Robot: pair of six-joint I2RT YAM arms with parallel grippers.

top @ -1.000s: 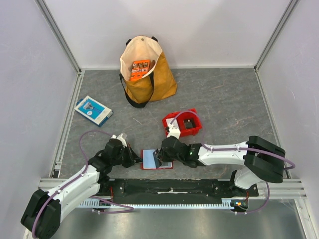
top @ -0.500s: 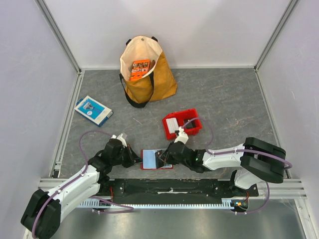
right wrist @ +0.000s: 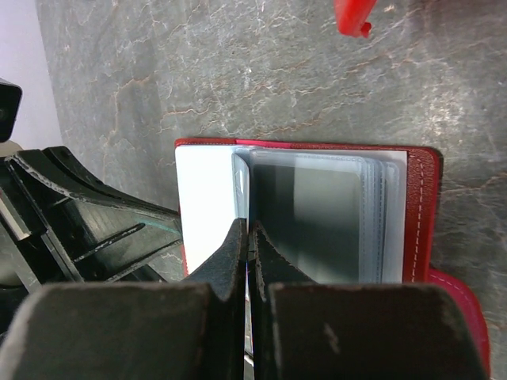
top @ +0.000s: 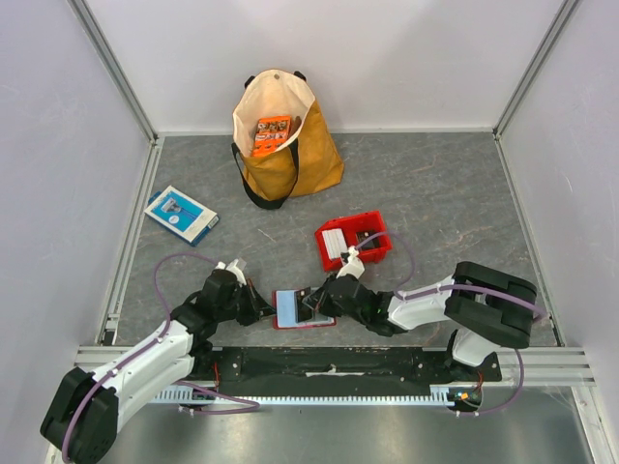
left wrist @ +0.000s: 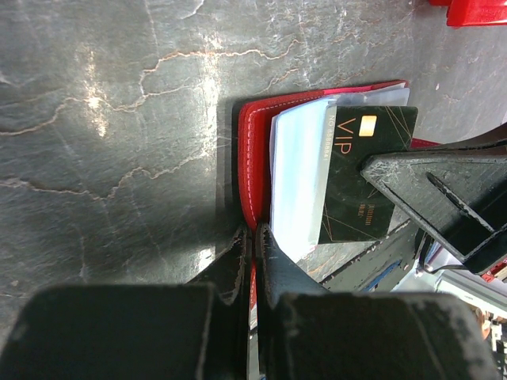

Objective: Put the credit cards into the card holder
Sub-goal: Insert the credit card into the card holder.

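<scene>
The left gripper [left wrist: 255,234] is clenched on the red cover edge of the wallet [left wrist: 250,142]. It pins the wallet open on the table [top: 435,184] at the front, between the arms, so it cannot slide. The right gripper [right wrist: 247,231] is clamped on the dark card [left wrist: 366,170], held flat and edge-first at the clear sleeves [right wrist: 317,214], likely to slide it into a pocket. What looks like a white card [top: 334,240] lies in the bin [top: 384,239], probably next.

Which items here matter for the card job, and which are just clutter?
Job:
- wallet
- dark card
- whitish cards in the red bin

Lying about:
- tote bag
- orange packet inside it
- blue-and-white box
</scene>
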